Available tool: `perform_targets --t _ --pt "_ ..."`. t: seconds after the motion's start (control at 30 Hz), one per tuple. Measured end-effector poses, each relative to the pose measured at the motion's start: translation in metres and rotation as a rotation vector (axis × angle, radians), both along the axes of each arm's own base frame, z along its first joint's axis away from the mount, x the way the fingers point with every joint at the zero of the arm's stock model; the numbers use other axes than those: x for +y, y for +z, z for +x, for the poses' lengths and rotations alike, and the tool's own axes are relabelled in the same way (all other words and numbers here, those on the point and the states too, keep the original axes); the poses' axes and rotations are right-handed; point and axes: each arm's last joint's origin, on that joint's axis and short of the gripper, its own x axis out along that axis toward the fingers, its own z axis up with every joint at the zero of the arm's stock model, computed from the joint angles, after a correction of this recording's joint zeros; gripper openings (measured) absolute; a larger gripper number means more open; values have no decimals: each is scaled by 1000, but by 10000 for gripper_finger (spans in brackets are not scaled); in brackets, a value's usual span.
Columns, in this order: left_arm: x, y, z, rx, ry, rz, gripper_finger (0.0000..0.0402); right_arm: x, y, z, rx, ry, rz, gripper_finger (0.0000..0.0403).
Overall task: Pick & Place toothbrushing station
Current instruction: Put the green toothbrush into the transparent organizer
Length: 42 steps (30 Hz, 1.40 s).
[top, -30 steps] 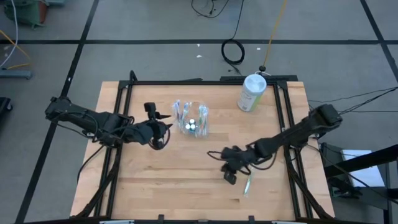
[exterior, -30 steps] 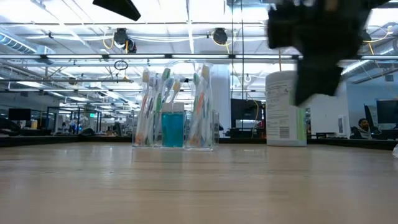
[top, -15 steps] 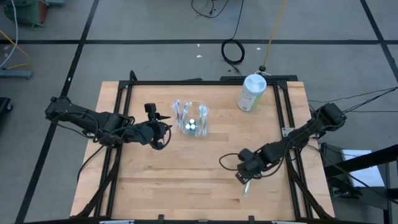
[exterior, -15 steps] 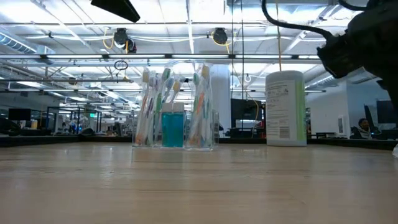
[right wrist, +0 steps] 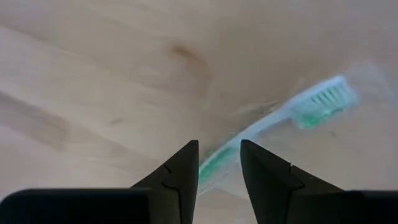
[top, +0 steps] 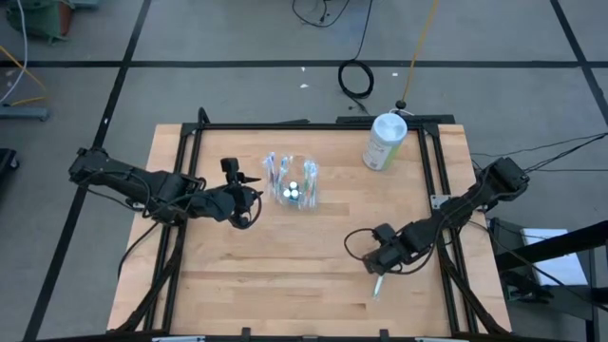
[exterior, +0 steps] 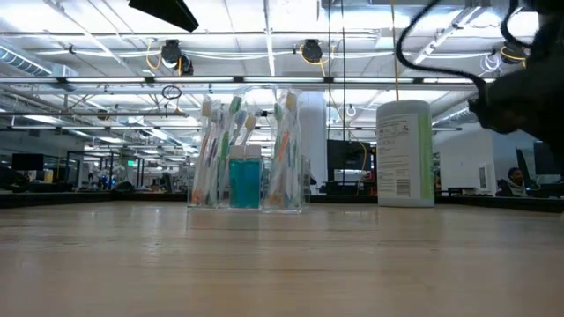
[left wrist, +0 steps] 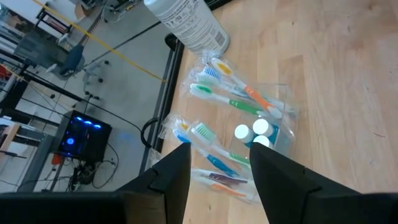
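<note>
Two grippers: our right gripper (right wrist: 217,163), fingers parted, straddles a toothbrush (right wrist: 292,109) right of the table's (top: 285,275) middle, toward the front (seemingly unclamped), so it may skid. Left gripper (left wrist: 217,162) gapes beside the station (top: 293,182), back-centre.

The toothbrushing station (top: 292,182) is standing upright on the tabletop (top: 285,266), toward the far edge and a little left of the middle, well apart from every corner. It is a clear plastic holder, nearly see-through against the wood. Its slots are holding several toothbrushes (exterior: 211,150) standing heads up, with handles in orange, green, blue and white. Three small bottles of blue liquid (exterior: 245,180) with white caps are sitting between the brush groups.
</note>
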Motion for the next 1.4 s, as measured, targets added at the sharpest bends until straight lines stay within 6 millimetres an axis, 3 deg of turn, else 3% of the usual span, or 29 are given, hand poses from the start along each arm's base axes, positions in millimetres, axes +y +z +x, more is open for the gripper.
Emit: perform_targets --t 0.23,0.67,0.97,1.1,1.4 --pt "0 0 0 0 0 0 170 -4 -19 -11 40 -43 67 110" --pt "0 0 0 0 -1 1 170 -8 -21 -13 22 53 -39 108" --pt "0 0 0 -1 0 0 170 -10 -21 -10 -46 239 -135 38" --pt "0 0 0 -1 0 0 170 -10 -20 -3 -136 277 -197 9" --pt "0 0 1 -7 0 -2 170 -16 -7 36 -504 423 -329 1"
